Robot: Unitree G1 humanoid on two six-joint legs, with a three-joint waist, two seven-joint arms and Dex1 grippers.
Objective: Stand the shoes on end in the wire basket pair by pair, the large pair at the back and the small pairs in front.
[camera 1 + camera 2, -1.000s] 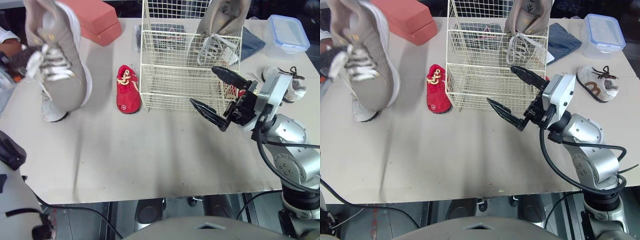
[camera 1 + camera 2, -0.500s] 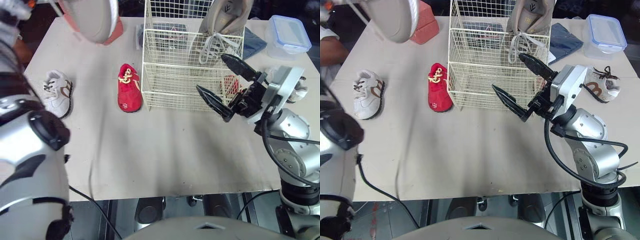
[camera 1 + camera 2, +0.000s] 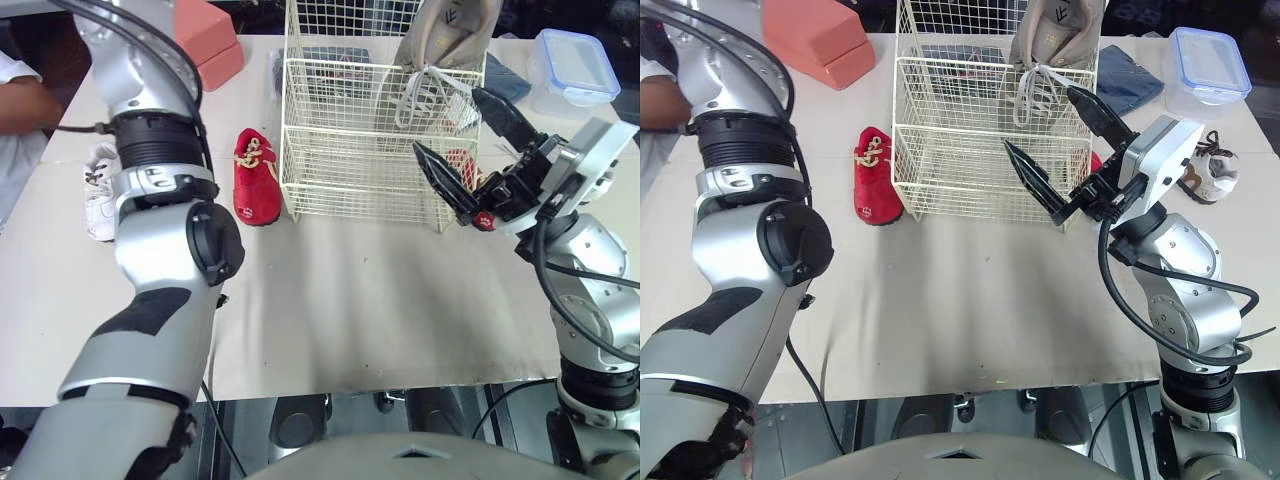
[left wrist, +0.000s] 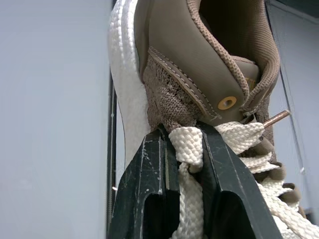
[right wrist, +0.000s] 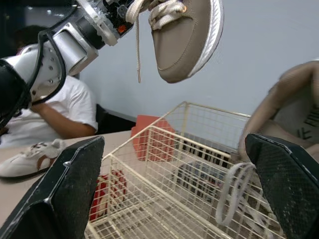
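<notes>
Pinching only lace (image 4: 191, 204), left claw (image 4: 182, 135) holds tan knit sneaker (image 5: 185, 41) high near cream wire basket (image 3: 345, 135); we risk slip; right claw (image 3: 448, 121) spread.

Cream wire basket (image 3: 360, 140) at the table's 12 o'clock; a large tan sneaker (image 3: 445, 40) stands on end in its 1 o'clock corner. A second tan sneaker (image 5: 187, 35) hangs aloft by its laces. A small red shoe (image 3: 255, 178) lies at the basket's 9 o'clock, a small white sneaker (image 3: 98, 190) farther out at 9, another white sneaker (image 3: 1215, 168) at 3.

Table (image 3: 340, 300): wire basket (image 3: 345, 150), red shoe (image 3: 256, 178), tub (image 3: 572, 68)
</notes>
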